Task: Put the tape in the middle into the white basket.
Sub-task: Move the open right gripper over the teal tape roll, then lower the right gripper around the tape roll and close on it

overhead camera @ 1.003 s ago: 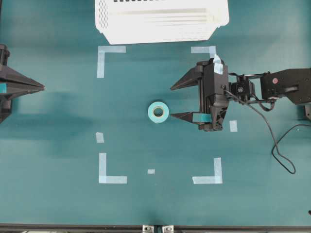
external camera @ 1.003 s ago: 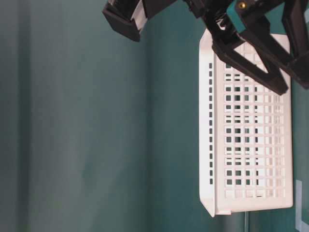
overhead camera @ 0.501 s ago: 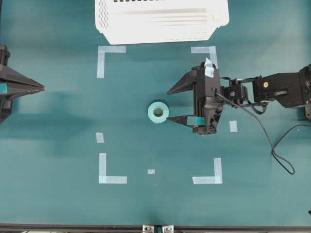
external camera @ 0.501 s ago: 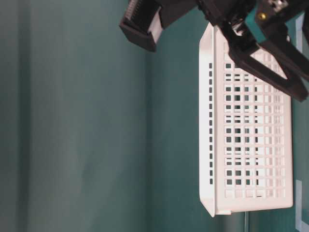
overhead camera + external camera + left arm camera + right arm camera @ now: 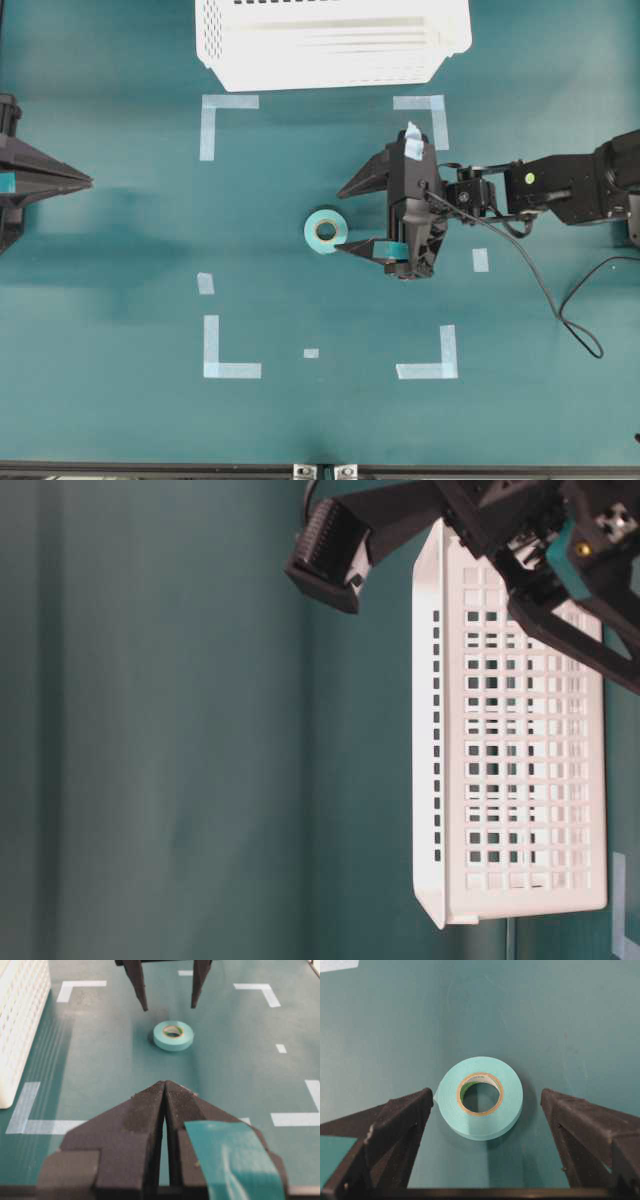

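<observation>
**Right wrist view: tape sits between two wide-open fingers**

Right wrist view shows the right gripper (image 5: 482,1105) with its two black fingers (image 5: 395,1125) spread far apart. The tape (image 5: 480,1097) lies flat on the green table (image 5: 545,1010) in the gap between them, near the tips. The left finger tip is just beside the roll. The other finger is farther off. I cannot tell if any finger touches it.

The roll lies on its flat side, so its hole points straight up. It is round, so it has no long side.

From above, the right gripper (image 5: 345,218) reaches in from the right, and the tape (image 5: 325,231) sits in the middle of the pale corner marks (image 5: 215,112).

The left gripper (image 5: 88,181) is far off at the left edge, with its fingers (image 5: 135,1125) pressed together.

The white basket (image 5: 330,45) stands at the far edge of the table, well apart from the tape. I cannot tell if anything is in it
</observation>
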Controlling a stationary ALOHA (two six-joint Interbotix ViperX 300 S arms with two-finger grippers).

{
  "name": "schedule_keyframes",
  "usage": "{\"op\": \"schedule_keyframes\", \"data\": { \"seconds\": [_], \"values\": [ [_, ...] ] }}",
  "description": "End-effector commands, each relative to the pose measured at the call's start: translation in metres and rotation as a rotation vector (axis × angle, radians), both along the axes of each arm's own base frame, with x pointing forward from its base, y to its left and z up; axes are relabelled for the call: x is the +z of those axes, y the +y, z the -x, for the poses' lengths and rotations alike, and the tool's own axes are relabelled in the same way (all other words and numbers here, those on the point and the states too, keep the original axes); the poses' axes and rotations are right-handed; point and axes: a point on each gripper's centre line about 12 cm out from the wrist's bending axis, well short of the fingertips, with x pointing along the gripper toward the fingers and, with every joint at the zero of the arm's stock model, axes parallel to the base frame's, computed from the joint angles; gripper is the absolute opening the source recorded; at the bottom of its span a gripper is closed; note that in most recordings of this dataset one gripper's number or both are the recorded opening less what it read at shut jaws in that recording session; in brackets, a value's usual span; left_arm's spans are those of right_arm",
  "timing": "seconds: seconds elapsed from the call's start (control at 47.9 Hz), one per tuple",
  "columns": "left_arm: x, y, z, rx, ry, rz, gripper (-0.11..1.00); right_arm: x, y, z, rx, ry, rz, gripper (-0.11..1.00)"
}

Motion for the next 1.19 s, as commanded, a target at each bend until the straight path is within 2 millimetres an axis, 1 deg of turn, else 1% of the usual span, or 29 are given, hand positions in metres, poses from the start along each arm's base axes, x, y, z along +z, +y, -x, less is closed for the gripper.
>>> {"op": "schedule_keyframes", "data": {
  "seconds": [0.0,0.293,0.481,1.17],
  "values": [
    [0.004,0.000,-0.001,0.004,-0.009,0.003,-0.11,0.008,0.002,-0.008,0.002,-0.035,-0.003,1.00],
    [0.004,0.000,-0.001,0.002,-0.008,0.002,-0.11,0.000,0.003,-0.013,-0.001,-0.019,-0.014,1.00],
    [0.003,0.000,-0.001,0.004,-0.006,0.003,-0.11,-0.003,0.006,-0.015,0.005,-0.015,-0.014,1.00],
    [0.004,0.000,-0.001,0.002,-0.008,0.002,-0.11,-0.012,0.006,-0.023,0.004,-0.002,-0.015,1.00]
  ]
}}
